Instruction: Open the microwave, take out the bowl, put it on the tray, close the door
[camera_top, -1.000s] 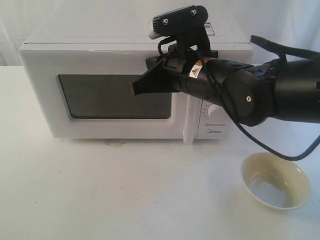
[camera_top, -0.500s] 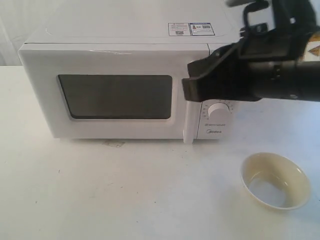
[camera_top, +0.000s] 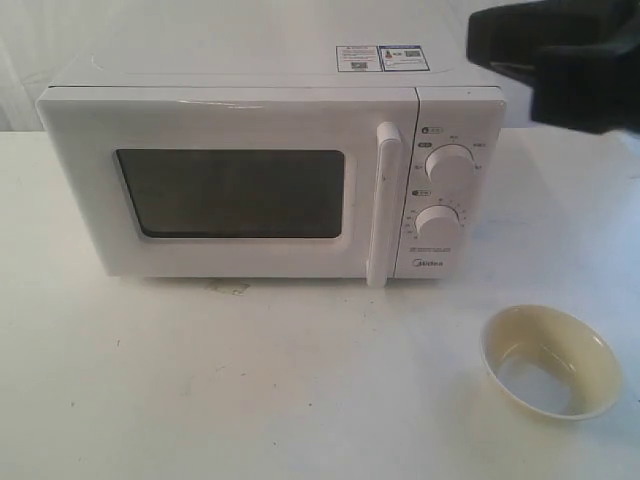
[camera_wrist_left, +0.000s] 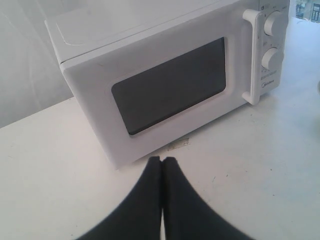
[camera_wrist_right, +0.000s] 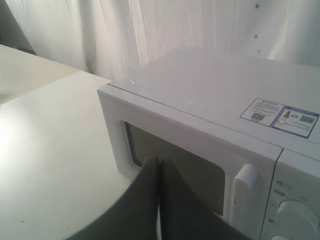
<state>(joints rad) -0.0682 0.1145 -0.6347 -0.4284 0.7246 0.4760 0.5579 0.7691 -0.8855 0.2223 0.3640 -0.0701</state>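
Note:
The white microwave (camera_top: 260, 110) stands at the back of the table with its door (camera_top: 80, 200) shut flat against the body. The vertical bar handle (camera_top: 385, 205) and both knobs (camera_top: 450, 165) show uncovered. A cream bowl (camera_top: 548, 360) sits upright and empty on the table at the front right, away from both grippers. My right gripper (camera_top: 500, 45) is a blurred black shape high at the upper right, above the microwave's right end; its fingers (camera_wrist_right: 150, 175) are pressed together on nothing. My left gripper (camera_wrist_left: 162, 160) is shut and empty, high over the table before the microwave's (camera_wrist_left: 150, 75) front. No tray is in view.
Stickers (camera_top: 382, 57) lie on the microwave's top. A small scuffed patch (camera_top: 228, 288) marks the white table just before the door. A pale curtain (camera_wrist_right: 150, 30) hangs behind the microwave.
My right arm has pulled away from the front of the door, rising up and to the right. The handle and knobs it covered are now visible. The door and bowl have not moved.

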